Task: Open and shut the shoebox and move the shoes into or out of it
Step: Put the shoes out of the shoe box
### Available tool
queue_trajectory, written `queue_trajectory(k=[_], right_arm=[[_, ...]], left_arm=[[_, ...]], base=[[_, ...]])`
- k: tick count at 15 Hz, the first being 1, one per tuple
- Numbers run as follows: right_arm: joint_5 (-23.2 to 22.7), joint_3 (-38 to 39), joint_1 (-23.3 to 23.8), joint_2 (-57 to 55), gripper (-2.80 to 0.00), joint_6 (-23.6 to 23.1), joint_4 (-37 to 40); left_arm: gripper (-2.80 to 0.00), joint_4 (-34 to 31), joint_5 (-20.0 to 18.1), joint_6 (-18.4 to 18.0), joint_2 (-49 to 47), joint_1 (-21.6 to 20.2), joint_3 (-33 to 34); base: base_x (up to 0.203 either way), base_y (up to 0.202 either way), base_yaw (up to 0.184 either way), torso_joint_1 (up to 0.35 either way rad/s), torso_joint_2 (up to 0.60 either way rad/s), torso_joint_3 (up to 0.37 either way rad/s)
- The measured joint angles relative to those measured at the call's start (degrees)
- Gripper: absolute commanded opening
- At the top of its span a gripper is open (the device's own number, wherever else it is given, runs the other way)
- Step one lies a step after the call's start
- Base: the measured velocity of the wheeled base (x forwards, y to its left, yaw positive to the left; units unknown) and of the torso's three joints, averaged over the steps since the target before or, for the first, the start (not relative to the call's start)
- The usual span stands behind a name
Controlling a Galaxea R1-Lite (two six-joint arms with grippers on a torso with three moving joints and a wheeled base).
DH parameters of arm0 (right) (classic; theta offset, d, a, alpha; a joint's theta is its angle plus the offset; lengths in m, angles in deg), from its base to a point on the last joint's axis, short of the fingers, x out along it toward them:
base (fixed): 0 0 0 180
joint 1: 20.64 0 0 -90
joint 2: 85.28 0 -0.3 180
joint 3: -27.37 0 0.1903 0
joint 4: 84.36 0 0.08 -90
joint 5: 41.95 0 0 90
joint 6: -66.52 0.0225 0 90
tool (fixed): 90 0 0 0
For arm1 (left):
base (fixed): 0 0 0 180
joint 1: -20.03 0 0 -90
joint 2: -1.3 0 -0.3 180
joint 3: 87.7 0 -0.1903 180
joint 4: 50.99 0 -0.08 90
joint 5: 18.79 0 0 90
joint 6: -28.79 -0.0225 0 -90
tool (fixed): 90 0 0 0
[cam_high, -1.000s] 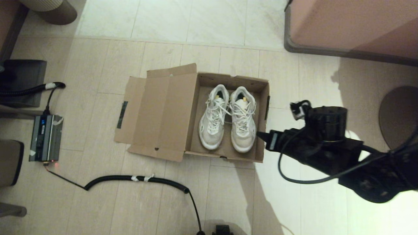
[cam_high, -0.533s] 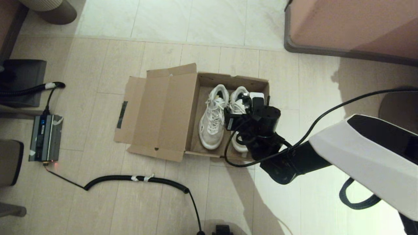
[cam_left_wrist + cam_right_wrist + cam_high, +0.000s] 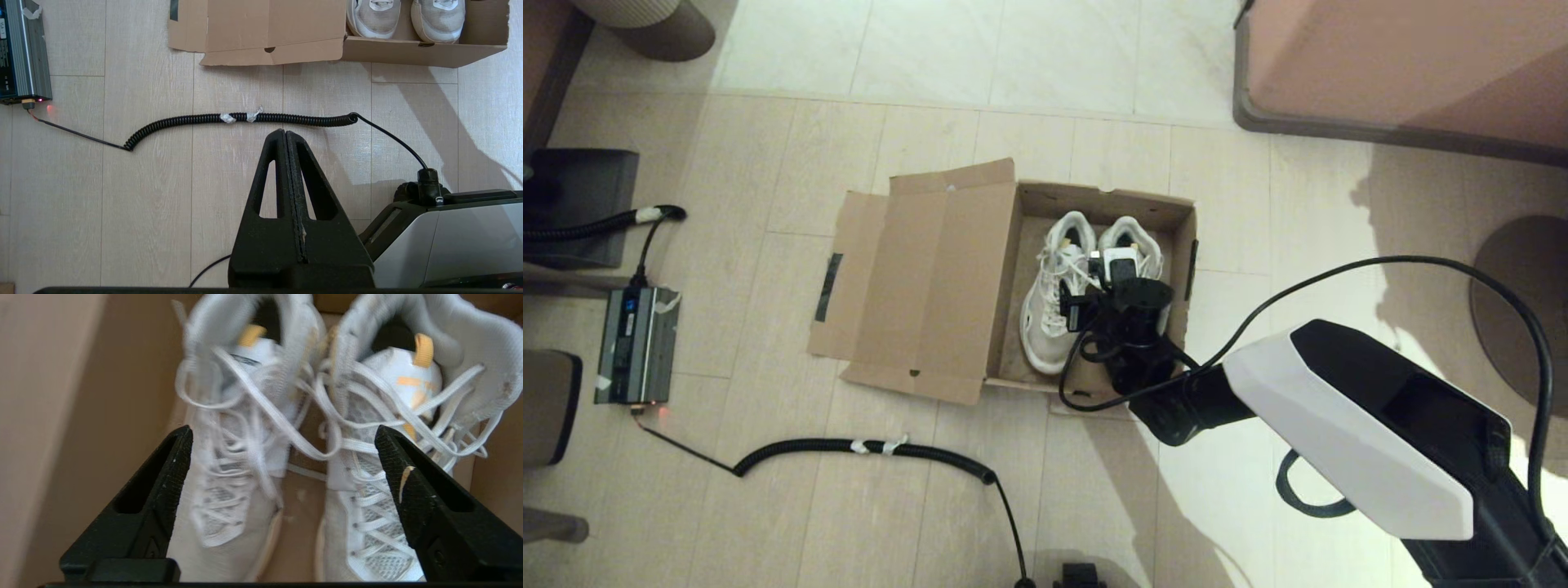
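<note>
Pale wood-look floor (image 3: 768, 506) everywhere, with a strip of lighter tile further back and what looks like a pinkish piece of furniture (image 3: 1405, 65) at the far right. Sitting on the floor in the middle is the shoebox (image 3: 1172, 214), plain brown cardboard, lid flap (image 3: 923, 286) thrown fully open to the robot's left and lying nearly flat, dark tape strip (image 3: 829, 286) on its outer edge.

Inside the box are the shoes (image 3: 1054, 314), white mesh sneakers side by side, toes pointing toward the robot, laces loose and tangled across each other between the two. In the right wrist view you can see little yellow-orange tabs in the tongue area of both.

The right gripper (image 3: 282, 435) is reaching in over the box from the near right side, hanging above the shoes around the lace area. Its fingers (image 3: 163, 473) are spread wide, one over each shoe, and they're not holding anything. Can't tell whether they're touching the laces.

The left gripper (image 3: 286, 134) is parked low near the robot, over bare floor, fingers pressed together with nothing between them.

Other stuff: a black coiled cable (image 3: 866, 447) snaking across the floor in front of the box, running to a grey electronics box (image 3: 637, 343) on the left with a small red light.
</note>
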Motion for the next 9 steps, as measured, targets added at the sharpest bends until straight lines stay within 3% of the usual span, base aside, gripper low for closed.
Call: queue_trajectory(k=[9], right_arm=[[-0.1,-15.9,3.7,-5.5,0.0,-2.4,8.7]], left_arm=[[-2.8,0.0,0.0,0.0,0.0,0.0,0.0]], base=[[0.0,0.0,0.0,0.0,0.0,0.0]])
